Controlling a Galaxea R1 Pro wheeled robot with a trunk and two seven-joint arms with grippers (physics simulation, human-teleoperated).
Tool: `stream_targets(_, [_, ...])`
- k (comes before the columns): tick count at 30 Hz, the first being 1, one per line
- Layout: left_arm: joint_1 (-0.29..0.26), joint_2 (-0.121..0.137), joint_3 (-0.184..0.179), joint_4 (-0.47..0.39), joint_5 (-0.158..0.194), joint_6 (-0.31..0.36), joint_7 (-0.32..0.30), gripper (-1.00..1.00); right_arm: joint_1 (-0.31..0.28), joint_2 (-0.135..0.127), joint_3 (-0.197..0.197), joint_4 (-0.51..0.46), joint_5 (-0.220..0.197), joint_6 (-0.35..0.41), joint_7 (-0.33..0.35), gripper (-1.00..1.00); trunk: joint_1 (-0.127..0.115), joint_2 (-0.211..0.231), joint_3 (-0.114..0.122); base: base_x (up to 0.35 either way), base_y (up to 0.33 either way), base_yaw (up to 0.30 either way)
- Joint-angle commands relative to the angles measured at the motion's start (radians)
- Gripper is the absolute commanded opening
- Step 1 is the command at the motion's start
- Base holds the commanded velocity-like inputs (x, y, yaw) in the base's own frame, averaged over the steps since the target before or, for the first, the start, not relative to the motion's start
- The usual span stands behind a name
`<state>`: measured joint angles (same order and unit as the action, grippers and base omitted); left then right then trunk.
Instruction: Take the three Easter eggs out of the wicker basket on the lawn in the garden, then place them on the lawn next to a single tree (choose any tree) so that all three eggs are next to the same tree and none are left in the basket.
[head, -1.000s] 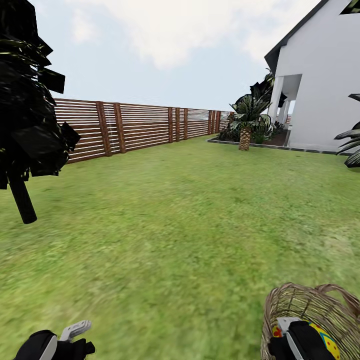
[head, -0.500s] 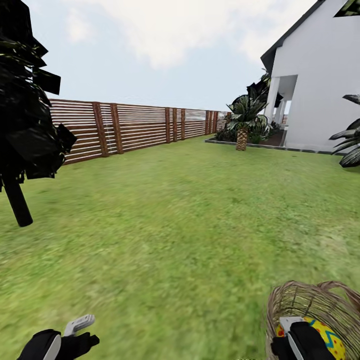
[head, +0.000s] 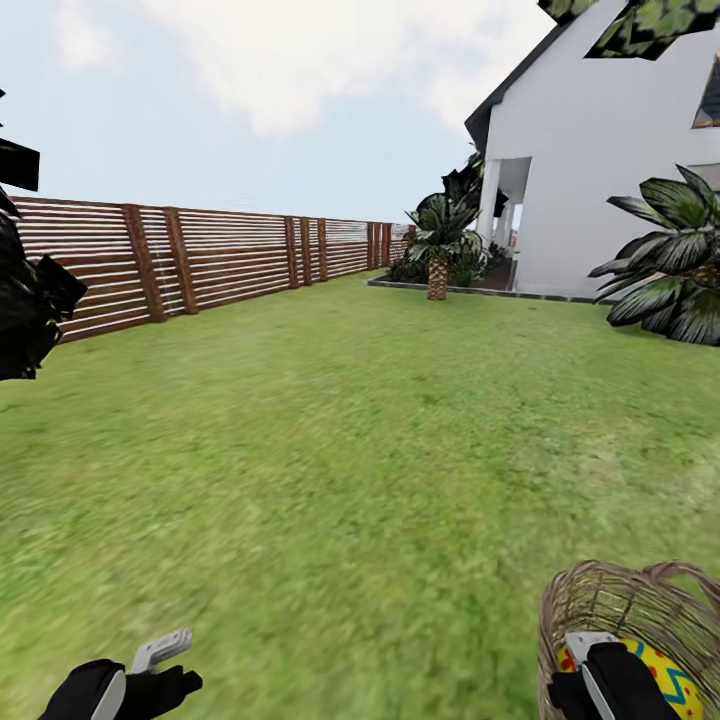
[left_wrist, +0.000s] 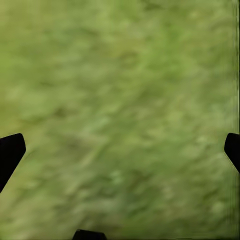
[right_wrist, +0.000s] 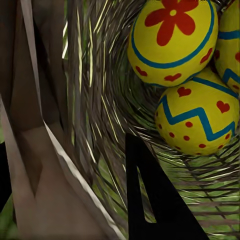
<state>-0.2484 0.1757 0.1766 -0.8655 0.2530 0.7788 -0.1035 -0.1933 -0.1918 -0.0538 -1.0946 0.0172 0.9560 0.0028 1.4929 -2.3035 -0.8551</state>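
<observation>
The wicker basket (head: 630, 610) hangs at the lower right over the lawn (head: 330, 450). My right gripper (head: 598, 672) is shut on its rim; in the right wrist view the woven wall (right_wrist: 95, 100) passes between the two fingers. Three Easter eggs lie inside: one with a red flower (right_wrist: 172, 40), one with a blue zigzag (right_wrist: 200, 117), and a third cut by the frame edge (right_wrist: 231, 35). One egg (head: 668, 682) peeks out beside the gripper. My left gripper (head: 160, 660) is open over bare grass (left_wrist: 120, 100). Leaves of a tree canopy (head: 640, 20) hang at the top right; its trunk is out of view.
A brown slatted fence (head: 200, 255) borders the lawn on the left. Black foliage (head: 25, 300) sits at the left edge. A white house (head: 600, 170) stands at the right, with a short palm (head: 437, 240) in a bed and a low palm (head: 670, 260) near it.
The whole view has swung right: the black foliage and fence slid left, and the low palm and house came further in. Basket and grippers keep their place in the picture.
</observation>
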Motion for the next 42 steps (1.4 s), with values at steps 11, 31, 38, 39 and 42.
stream_targets(11, [0.000, -0.001, 0.003, -0.001, -0.003, 0.006, -0.007, 1.00, -0.001, 0.001, -0.059, -0.001, 0.008, 0.006, 0.003, -1.00, -0.042, 0.077, 0.034, 0.000, 0.000, -0.288])
stream_targets(31, [0.000, -0.014, 0.003, -0.001, -0.003, 0.005, -0.012, 1.00, -0.001, 0.000, -0.060, -0.004, 0.007, 0.007, 0.005, -1.00, -0.062, 0.112, 0.049, 0.192, -0.043, -0.228])
stream_targets(38, [0.000, -0.015, 0.003, -0.003, -0.003, 0.005, -0.012, 1.00, -0.001, 0.000, -0.060, -0.005, 0.008, 0.009, 0.005, -1.00, -0.062, 0.112, 0.049, 0.337, -0.128, -0.287])
stream_targets(39, [0.000, -0.015, 0.003, -0.003, -0.003, 0.005, -0.012, 1.00, -0.001, 0.000, -0.060, -0.005, 0.008, 0.009, 0.005, -1.00, -0.062, 0.112, 0.049, 0.337, -0.128, -0.287])
stream_targets(42, [0.000, -0.015, 0.002, -0.003, -0.003, 0.005, -0.012, 1.00, -0.001, 0.000, -0.060, -0.004, 0.008, 0.009, 0.005, -1.00, -0.062, 0.112, 0.049, 0.337, -0.128, -0.287])
